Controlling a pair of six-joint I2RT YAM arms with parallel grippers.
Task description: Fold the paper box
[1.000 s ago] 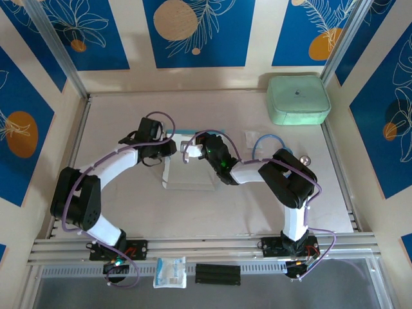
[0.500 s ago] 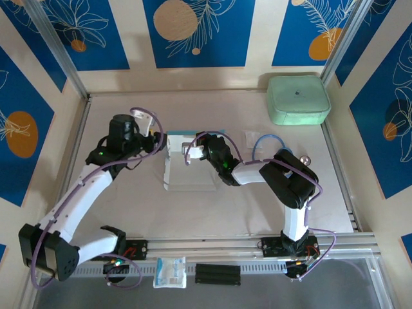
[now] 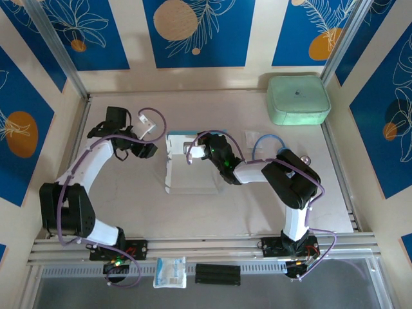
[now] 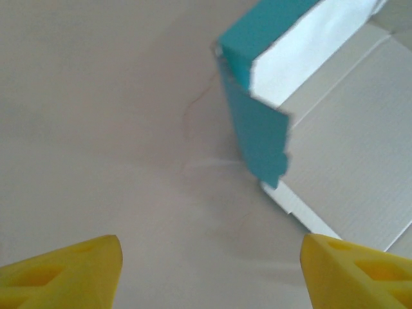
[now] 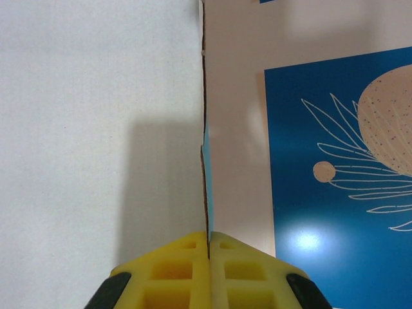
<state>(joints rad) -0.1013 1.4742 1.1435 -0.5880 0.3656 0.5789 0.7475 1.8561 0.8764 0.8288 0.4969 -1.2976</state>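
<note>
**Paper box, partly folded.** The paper box is shown near the middle of the worktop. Its whitish-grey base is laid flat, and walls are raised along its left side and far end. The light blue outside is exposed along the far edge. In the left wrist view, the raised far-left corner of the box is seen, blue outside and pale inside.

The far wall is pinched edge-on between the closed right fingers, as seen in the right wrist view. The left fingers are held just left of the box, apart from it. They are spread wide with nothing between them.

A mint-green case is placed at the far right corner, well apart from the box.
</note>
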